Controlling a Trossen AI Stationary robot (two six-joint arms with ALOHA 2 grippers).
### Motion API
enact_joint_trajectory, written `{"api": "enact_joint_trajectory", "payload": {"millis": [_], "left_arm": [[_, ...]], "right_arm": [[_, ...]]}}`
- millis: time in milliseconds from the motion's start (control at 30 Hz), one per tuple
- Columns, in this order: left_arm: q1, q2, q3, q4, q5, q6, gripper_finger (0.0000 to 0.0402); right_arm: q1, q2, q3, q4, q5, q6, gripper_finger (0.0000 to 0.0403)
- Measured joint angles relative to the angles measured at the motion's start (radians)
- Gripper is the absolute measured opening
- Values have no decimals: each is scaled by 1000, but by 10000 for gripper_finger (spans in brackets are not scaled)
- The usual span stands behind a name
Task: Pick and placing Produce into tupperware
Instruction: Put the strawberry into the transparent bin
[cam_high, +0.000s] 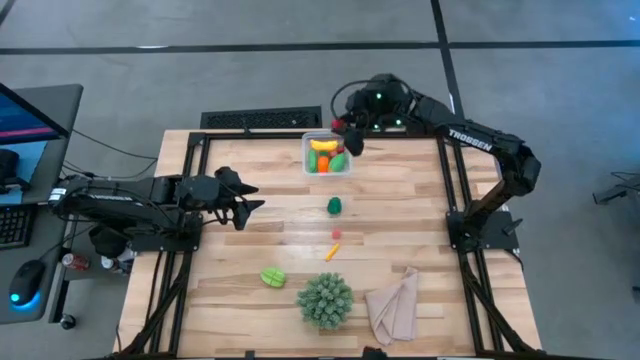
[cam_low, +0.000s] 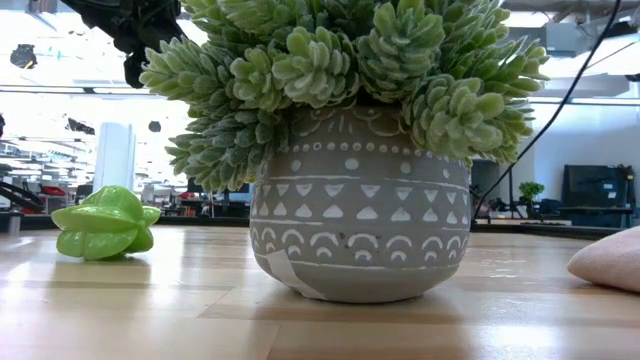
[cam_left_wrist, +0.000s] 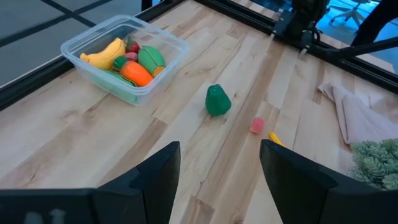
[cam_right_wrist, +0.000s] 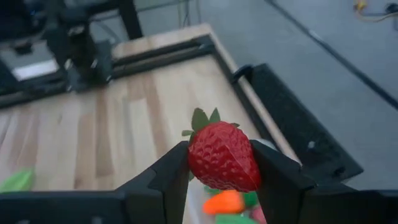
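You're over a pale wooden tabletop (cam_high: 400, 210) on grey floor; your right gripper's (cam_right_wrist: 221, 171) fingers pinch a strawberry (cam_right_wrist: 222, 155) above the tupperware (cam_high: 327, 155). Left gripper (cam_left_wrist: 221, 168) waits, fingers spread.

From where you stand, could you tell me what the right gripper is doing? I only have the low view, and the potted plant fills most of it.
Observer: The right gripper is shut on a red toy strawberry, just above the clear container at the table's far edge.
Operator: Thank you. Is anything in the container already?
Observer: Yes, a yellow banana, an orange carrot and some green pieces.
Operator: And where is the left gripper?
Observer: The left gripper is open at the table's left side, facing a loose green toy vegetable and a small pink piece.
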Motion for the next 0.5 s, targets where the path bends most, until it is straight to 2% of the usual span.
{"api": "enact_joint_trajectory", "payload": {"millis": [333, 500], "left_arm": [[-1, 0, 0, 11, -2, -7, 213], [-1, 0, 0, 24, -2, -7, 213]], "right_arm": [[-62, 41, -4, 49, 0, 22, 137], [-55, 116, -5, 48, -1, 31, 152]]}}
